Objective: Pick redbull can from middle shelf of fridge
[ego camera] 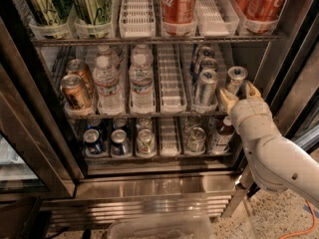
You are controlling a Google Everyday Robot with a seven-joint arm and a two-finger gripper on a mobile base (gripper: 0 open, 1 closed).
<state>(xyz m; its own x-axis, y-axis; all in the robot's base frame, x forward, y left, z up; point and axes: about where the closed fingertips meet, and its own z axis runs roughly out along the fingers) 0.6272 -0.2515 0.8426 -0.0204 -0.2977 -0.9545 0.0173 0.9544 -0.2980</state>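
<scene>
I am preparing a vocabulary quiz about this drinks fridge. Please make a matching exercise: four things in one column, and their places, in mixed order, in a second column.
Things
1. red cola cans
2. clear plastic water bottles
3. short blue cans
4. white two-finger gripper

Places
A. bottom shelf, left side
B. right end of the middle shelf, next to a slim silver-and-blue can
C. top shelf
D. middle shelf, left of centre

Pairs: 1-C, 2-D, 3-A, 4-B
</scene>
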